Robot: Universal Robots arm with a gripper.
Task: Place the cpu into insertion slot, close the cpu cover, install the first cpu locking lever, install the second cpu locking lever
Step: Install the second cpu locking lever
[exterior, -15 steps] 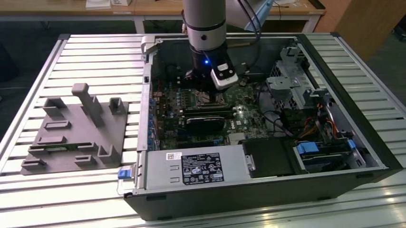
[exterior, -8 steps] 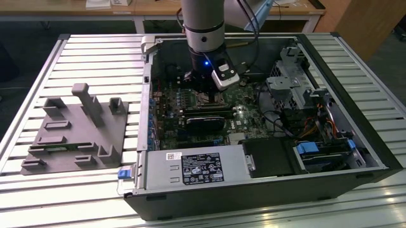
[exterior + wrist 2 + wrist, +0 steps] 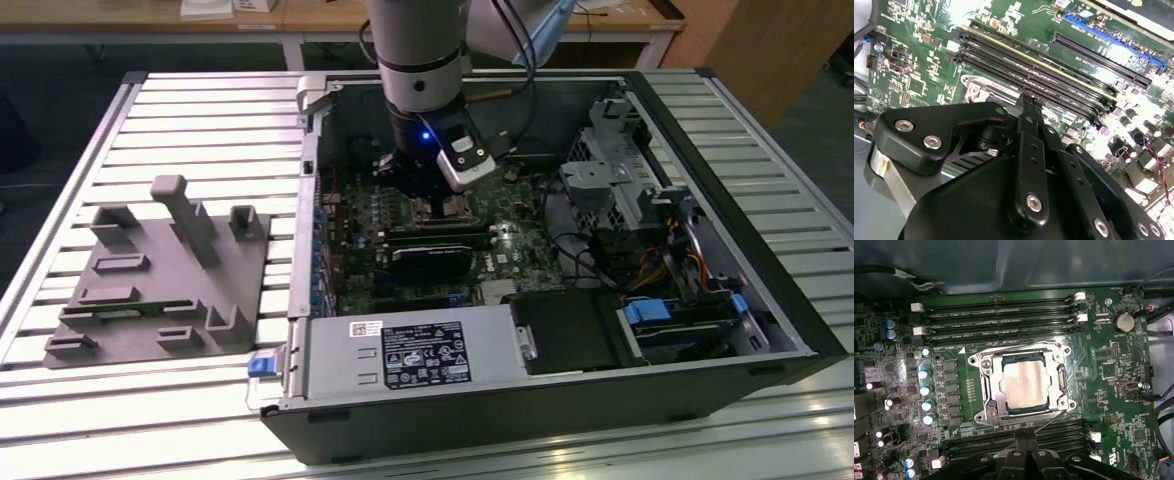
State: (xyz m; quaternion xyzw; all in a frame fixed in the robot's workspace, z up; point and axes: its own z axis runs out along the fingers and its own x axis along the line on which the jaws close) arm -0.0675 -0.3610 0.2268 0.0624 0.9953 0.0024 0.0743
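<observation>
Hovering in the exterior view over the motherboard inside the open computer case (image 3: 747,230), the claw (image 3: 430,203) shows pressed together and empty in the second wrist view, while the first wrist view shows the cpu (image 3: 1024,386) seated in the insertion slot (image 3: 985,364) with the cpu cover (image 3: 995,401) closed over it and one locking lever still up.

Slatted metal workbench (image 3: 160,110) under bright light, wooden desk (image 3: 320,18) behind, dark floor (image 3: 40,70) beyond.
</observation>
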